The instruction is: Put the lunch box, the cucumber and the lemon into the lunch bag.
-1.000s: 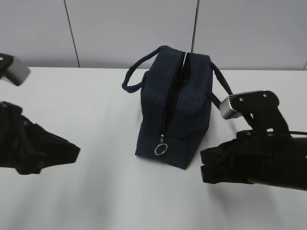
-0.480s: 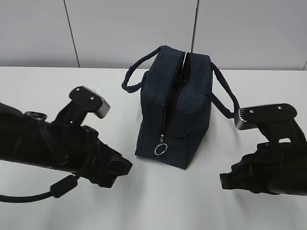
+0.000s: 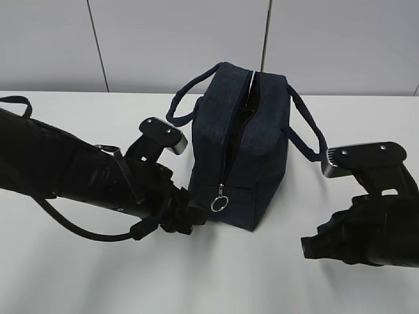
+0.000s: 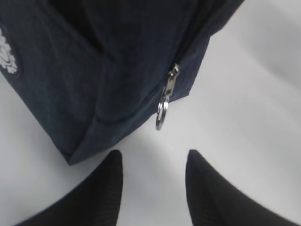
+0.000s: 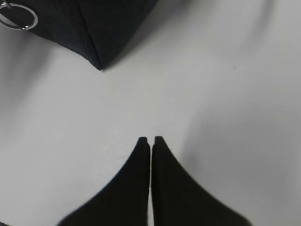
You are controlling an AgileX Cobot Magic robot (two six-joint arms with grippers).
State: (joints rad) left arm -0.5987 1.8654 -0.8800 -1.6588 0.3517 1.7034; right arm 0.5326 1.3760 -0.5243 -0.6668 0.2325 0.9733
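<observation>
lunch bag (image 3: pixel 239 154) | dark navy, boxy | upright on table | top zipper parted | ring pull (image 3: pixel 218 203) hanging at near end

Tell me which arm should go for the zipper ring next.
Left. The left gripper is open and faces the zipper ring close by on the bag. The right gripper is shut and sits off to the bag's side.

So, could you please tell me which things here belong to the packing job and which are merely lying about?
Belongs to the job:
- lunch bag
- ring pull
- left tool, open near the pull

Lying about:
- nothing visible; right tool is shut and idle above the table
</observation>
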